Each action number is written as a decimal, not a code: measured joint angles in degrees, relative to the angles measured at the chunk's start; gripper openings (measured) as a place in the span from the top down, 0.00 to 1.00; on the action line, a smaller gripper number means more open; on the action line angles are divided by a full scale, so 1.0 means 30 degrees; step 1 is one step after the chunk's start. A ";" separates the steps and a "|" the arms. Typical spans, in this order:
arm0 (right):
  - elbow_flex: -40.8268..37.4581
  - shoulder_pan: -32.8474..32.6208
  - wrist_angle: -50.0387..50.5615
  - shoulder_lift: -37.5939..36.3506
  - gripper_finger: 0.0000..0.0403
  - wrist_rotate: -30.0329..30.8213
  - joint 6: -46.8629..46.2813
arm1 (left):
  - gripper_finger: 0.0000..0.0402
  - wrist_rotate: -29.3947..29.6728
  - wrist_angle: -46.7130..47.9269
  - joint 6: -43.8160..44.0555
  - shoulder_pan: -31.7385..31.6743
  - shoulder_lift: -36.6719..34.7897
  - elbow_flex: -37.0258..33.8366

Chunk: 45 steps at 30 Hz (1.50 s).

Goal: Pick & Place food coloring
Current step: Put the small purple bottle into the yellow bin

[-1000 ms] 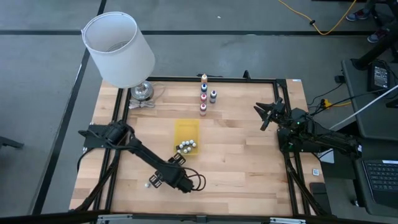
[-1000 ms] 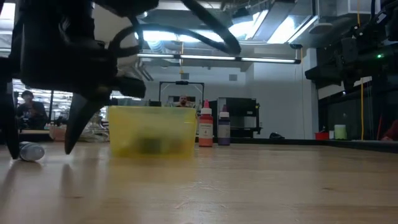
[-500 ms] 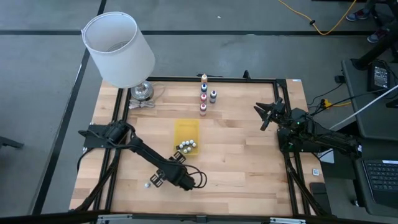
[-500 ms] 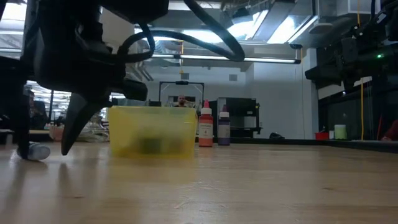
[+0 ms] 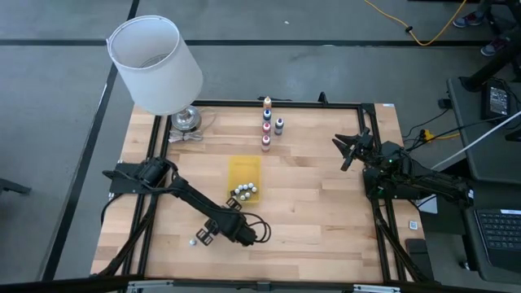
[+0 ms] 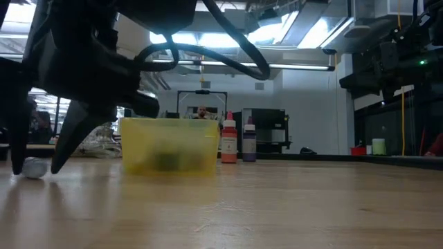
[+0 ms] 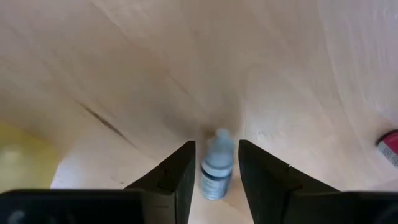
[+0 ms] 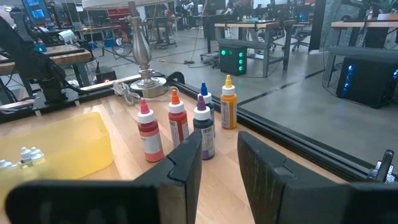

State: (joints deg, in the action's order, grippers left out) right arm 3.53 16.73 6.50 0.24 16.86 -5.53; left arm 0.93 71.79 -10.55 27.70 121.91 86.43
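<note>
Moved: left gripper (image 5: 199, 238) shifted toward the table's near-left, fingers now straddling the lying bottle (image 7: 217, 165).
Left claw: spread open, 1 finger either side of the bottle, not yet clamped.
Right gripper (image 8: 219, 163): parked at the right edge, fingers apart, holding nothing.
Bottle location: flat on the wooden table (image 5: 326, 203), well apart from the yellow tray (image 5: 243, 171).
Handling: likely light, smooth, prone to roll; best taken across the body.
Hidden: bottle's label and contents unreadable.

Pale smooth wooden table (image 5: 326, 203)
</note>
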 joint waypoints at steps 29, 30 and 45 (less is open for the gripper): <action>0.0000 0.0007 0.0000 0.0002 0.74 0.0000 0.0002 | 0.86 -0.0037 0.0246 -0.0044 0.0000 -0.0007 -0.0007; 0.0000 0.0007 0.0000 0.0002 0.74 0.0000 -0.0003 | 0.87 -0.0037 0.0246 -0.0050 0.0000 -0.0007 -0.0007; 0.0000 0.0005 0.0000 0.0000 0.74 0.0000 -0.0003 | 0.87 -0.0037 0.2458 0.0513 -0.0050 -0.0080 0.1573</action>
State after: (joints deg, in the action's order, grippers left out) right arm 3.53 16.75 6.50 0.24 16.86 -5.53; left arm 0.82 79.17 -9.01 27.55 121.67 91.15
